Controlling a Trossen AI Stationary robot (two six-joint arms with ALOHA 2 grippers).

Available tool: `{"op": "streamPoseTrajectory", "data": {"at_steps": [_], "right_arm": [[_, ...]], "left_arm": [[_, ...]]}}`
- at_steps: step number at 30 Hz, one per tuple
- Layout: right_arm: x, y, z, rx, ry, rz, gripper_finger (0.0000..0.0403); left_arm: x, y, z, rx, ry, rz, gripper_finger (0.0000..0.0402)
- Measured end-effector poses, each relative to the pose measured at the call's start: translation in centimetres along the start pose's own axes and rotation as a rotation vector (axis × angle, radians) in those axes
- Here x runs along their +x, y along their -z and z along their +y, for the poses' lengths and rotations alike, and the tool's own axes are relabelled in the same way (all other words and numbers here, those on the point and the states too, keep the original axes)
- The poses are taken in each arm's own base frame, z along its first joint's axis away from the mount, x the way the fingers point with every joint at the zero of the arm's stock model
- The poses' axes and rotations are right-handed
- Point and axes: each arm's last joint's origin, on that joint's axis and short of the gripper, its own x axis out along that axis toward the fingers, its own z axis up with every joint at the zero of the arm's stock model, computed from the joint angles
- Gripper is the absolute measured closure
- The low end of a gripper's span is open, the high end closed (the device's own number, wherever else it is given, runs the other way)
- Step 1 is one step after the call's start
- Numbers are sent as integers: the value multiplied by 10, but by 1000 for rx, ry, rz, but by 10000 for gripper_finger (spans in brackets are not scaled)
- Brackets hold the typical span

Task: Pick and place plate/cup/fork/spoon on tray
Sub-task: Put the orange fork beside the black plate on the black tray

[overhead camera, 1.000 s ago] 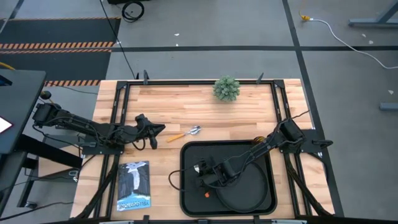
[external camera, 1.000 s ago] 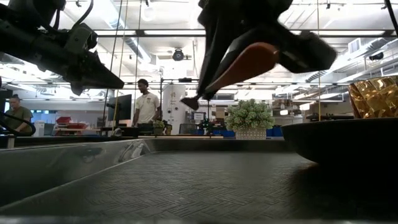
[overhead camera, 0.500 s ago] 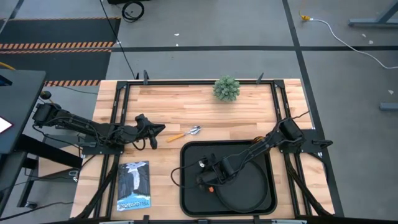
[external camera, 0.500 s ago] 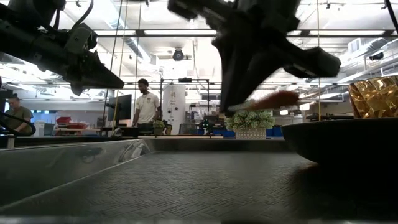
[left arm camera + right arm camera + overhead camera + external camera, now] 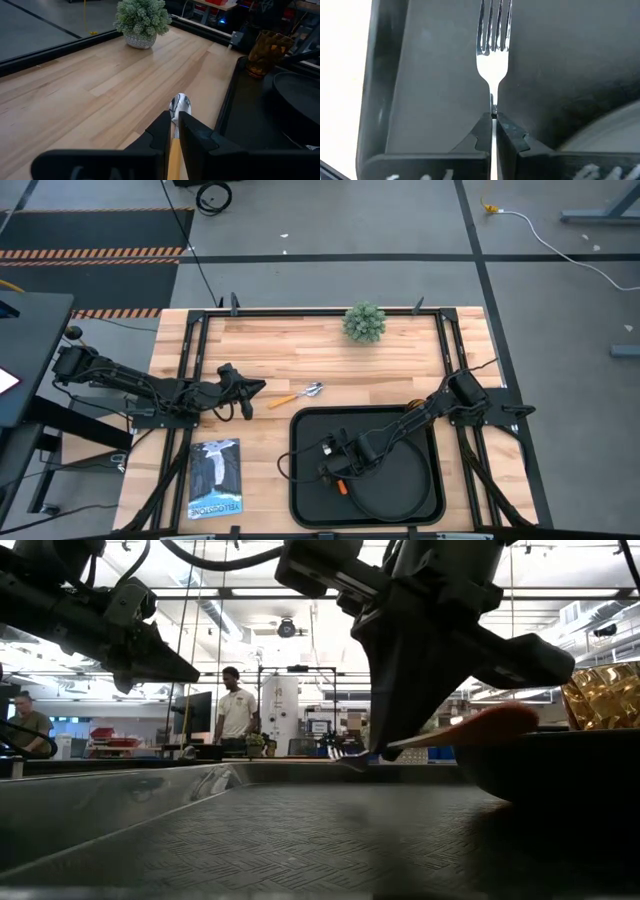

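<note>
One thin fork, light, stiff and slippery: your right pincer is clamped on its neck above the tray; left pincer sits closed, empty.

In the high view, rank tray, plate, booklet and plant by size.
1. Black rectangular tray
2. Round black plate, partly hidden by the right arm
3. Blue-and-white booklet
4. Small green potted plant
</note>
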Motion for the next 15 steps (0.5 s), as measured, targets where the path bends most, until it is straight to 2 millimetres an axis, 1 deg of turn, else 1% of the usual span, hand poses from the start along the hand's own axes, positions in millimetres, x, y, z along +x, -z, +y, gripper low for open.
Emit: {"op": "streamPoseTrajectory", "data": {"at_steps": [15], "right_arm": [[0, 2, 0, 24, 7, 50, 379]], "left_arm": [[0, 0, 0, 0, 4, 2, 359]]}}
